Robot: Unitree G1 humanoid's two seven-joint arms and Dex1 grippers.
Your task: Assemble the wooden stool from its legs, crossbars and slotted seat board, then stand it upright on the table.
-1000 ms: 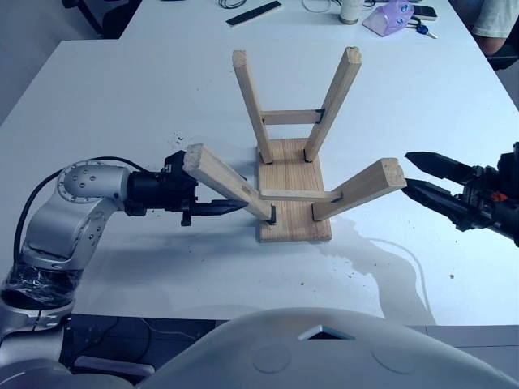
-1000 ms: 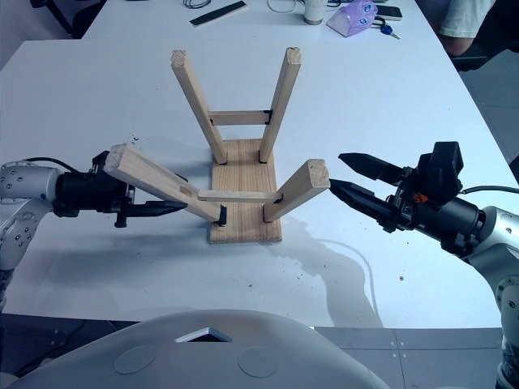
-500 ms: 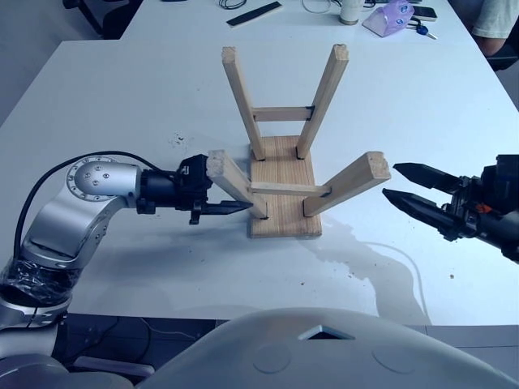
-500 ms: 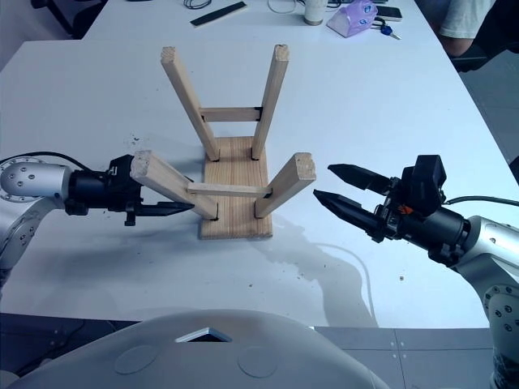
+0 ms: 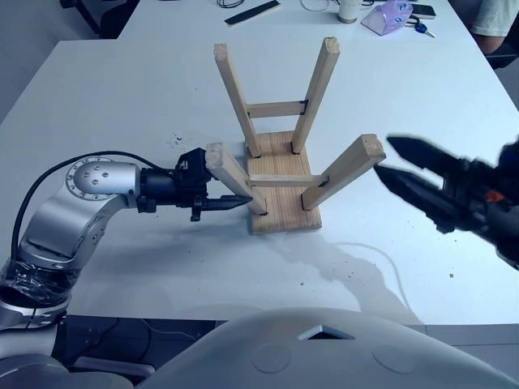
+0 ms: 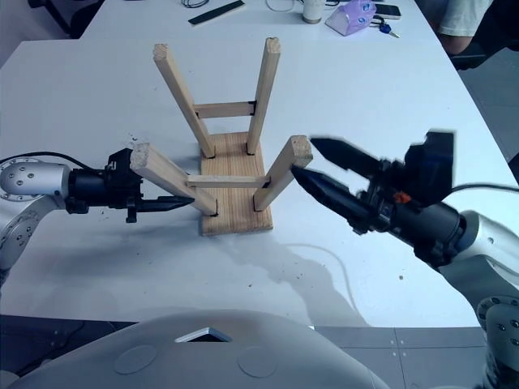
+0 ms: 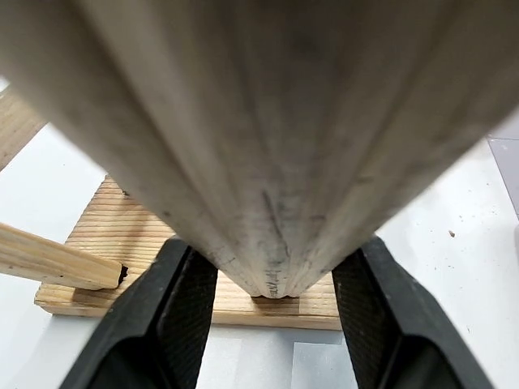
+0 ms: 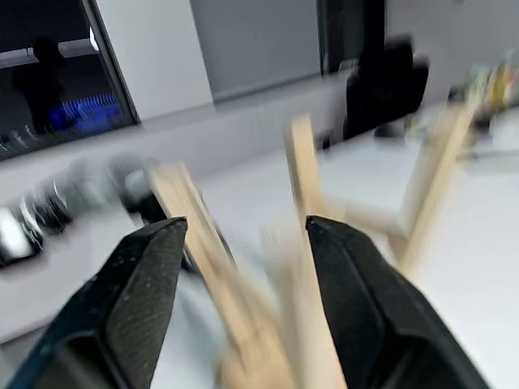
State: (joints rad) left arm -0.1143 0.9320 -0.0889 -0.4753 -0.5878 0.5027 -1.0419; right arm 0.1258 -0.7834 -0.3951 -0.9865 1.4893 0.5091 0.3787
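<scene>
Left eye view puts the stool [image 5: 280, 162] upside down in the middle of the tabletop [image 5: 122, 97]. Its seat board [image 5: 284, 212] lies flat, and all four legs stick up. The far legs [image 5: 233, 97] stand at 12 o'clock of the board, joined by the far crossbar [image 5: 276, 108]. The near-left leg [image 5: 231, 174] and near-right leg [image 5: 340, 172] lean out toward 10 and 2 o'clock, tied by the near crossbar [image 5: 288, 180].

My left end effector [image 5: 235, 200] comes in from 9 o'clock, low beside the board. Left wrist view adds what the head camera cannot: the near-left leg runs between my two black fingers [image 7: 174, 316], pinched from both sides. Past it are an edge of the seat board and the foot of another leg.

My right end effector [image 5: 385, 158] sits at 3 o'clock with its fingers [image 8: 138, 300] spread wide. The tips are close to the top of the near-right leg, and I cannot tell whether they touch it. Right wrist view is blurred, but the legs show between those parted fingers.

My right arm's shadow falls on the tabletop at 5 o'clock of the board. Along the far edge lie a black strip [image 5: 254, 12], a white cylinder [image 5: 349, 10] and a purple object [image 5: 393, 16].
</scene>
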